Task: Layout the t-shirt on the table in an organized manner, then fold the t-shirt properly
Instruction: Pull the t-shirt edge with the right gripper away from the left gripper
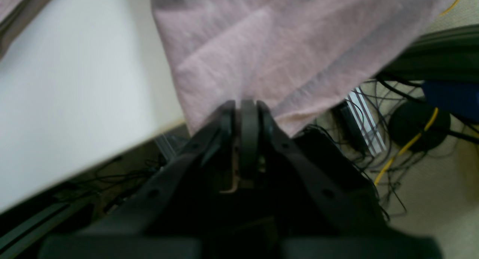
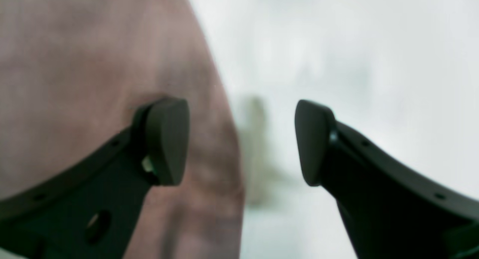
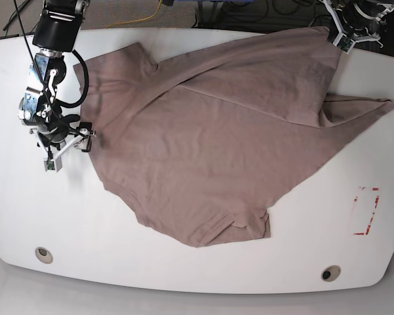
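The mauve-brown t-shirt [image 3: 217, 144] lies spread and wrinkled over the white table [image 3: 184, 269], one part folded over on the right. My left gripper [image 1: 247, 105] is shut on the shirt's edge [image 1: 280, 45] by the table's far right edge; it also shows in the base view [image 3: 340, 34]. My right gripper [image 2: 241, 143] is open at the shirt's left edge [image 2: 93, 64]. One finger [image 2: 168, 139] is over the fabric, the other over bare table [image 2: 336, 45]. It shows in the base view [image 3: 87, 136] too.
A red tape rectangle [image 3: 366, 210] marks the table at the right. Two grommet holes [image 3: 43, 254] [image 3: 327, 273] sit near the front edge. Beyond the table's far edge the floor holds cables and a yellow wire [image 1: 408, 143].
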`<state>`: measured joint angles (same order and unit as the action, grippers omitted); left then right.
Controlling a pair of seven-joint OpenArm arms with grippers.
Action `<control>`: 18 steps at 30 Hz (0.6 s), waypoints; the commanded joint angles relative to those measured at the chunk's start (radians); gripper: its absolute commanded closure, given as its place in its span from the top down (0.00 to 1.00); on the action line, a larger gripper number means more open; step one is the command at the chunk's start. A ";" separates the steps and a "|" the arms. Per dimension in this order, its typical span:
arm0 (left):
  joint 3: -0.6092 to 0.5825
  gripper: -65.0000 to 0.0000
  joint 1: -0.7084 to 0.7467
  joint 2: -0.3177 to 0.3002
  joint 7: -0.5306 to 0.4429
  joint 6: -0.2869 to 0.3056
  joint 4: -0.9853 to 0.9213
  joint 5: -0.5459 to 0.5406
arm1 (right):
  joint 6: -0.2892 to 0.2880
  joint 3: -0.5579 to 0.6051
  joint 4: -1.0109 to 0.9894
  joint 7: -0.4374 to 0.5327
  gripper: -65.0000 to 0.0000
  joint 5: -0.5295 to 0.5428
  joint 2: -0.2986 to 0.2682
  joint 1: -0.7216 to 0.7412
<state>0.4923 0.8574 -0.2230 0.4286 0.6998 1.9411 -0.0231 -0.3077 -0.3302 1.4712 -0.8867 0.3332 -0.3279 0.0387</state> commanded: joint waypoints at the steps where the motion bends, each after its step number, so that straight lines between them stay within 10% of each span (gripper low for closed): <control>1: 0.009 0.00 0.012 -0.008 -0.010 -0.002 0.011 -0.005 | -0.002 -0.014 0.019 0.022 0.65 0.008 -0.015 -0.004; 18: 0.009 0.00 0.006 -0.008 -0.010 -0.002 0.011 -0.005 | -0.006 -0.059 0.019 0.022 0.65 0.008 0.014 -0.084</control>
<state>0.4931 0.8516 -0.2226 0.4294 0.6998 1.9400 -0.0227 -0.3157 -0.3843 1.4727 -0.8684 0.3412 -0.2985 -0.0494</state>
